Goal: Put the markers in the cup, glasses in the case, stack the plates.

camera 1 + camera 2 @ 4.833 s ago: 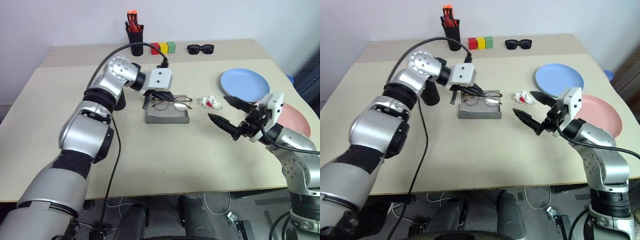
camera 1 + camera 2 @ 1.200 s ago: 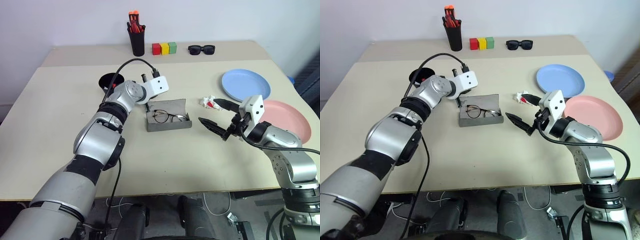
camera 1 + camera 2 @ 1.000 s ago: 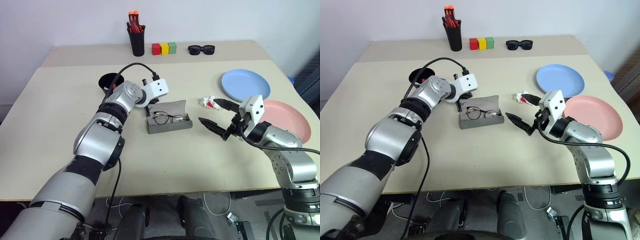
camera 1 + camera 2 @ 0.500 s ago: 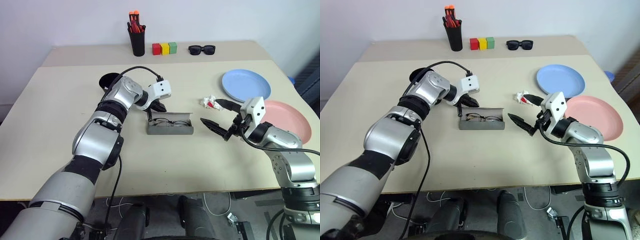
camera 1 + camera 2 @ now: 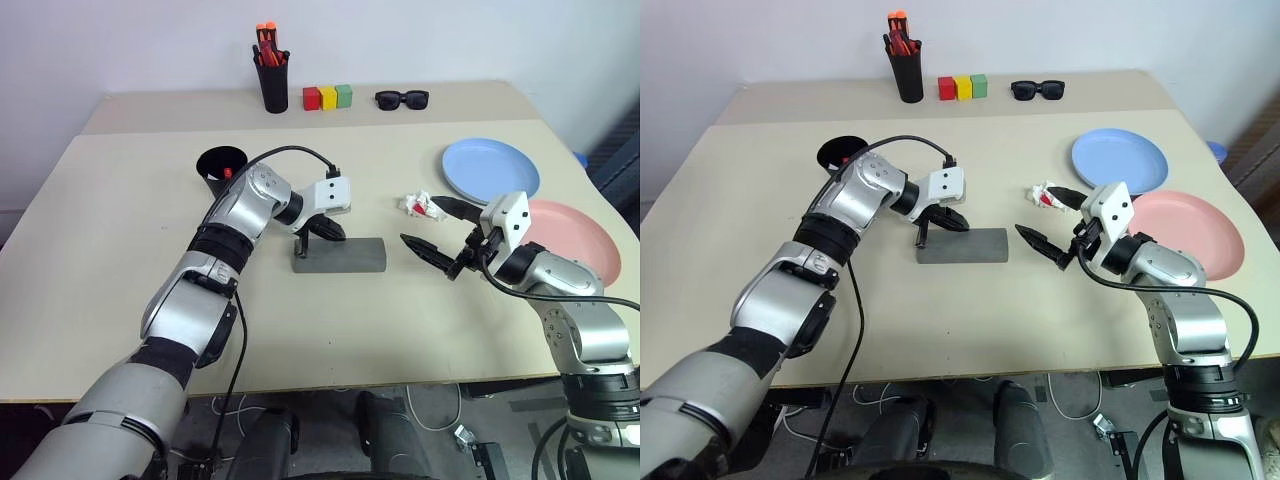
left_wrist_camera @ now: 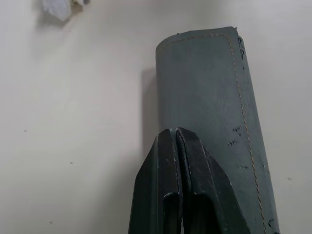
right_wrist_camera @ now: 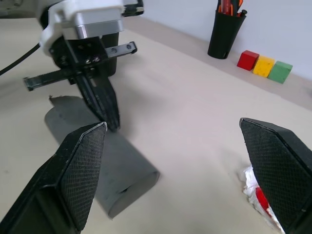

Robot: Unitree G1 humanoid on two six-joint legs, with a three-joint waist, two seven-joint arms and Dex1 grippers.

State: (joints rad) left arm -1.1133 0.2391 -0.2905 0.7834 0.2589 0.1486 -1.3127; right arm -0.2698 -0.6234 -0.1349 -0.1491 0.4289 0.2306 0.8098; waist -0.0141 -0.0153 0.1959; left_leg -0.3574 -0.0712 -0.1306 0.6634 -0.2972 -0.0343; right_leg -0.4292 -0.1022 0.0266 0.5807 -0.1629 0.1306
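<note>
The grey case [image 5: 340,256] lies closed on the table's middle, and the glasses are hidden. My left gripper [image 5: 334,233] is shut and empty, its tips right at the case's top left; the left wrist view shows the shut fingers [image 6: 176,185] over the case [image 6: 209,107]. The black cup [image 5: 222,166] stands left of it with a red marker [image 5: 228,172] tip showing inside. Right of the case, my right gripper [image 5: 432,228] hangs open and empty. The light blue plate [image 5: 492,170] and the pink plate [image 5: 578,232] lie apart at the right.
A crumpled white and red wrapper [image 5: 415,205] lies just beyond the right gripper. At the back stand a black pen holder [image 5: 274,86] with orange-tipped pens, three coloured blocks [image 5: 328,96] and black sunglasses [image 5: 402,98].
The case lid has swung shut over the glasses. My left gripper has come toward me and to the right over the case, tipping downward. The right arm has moved slightly.
</note>
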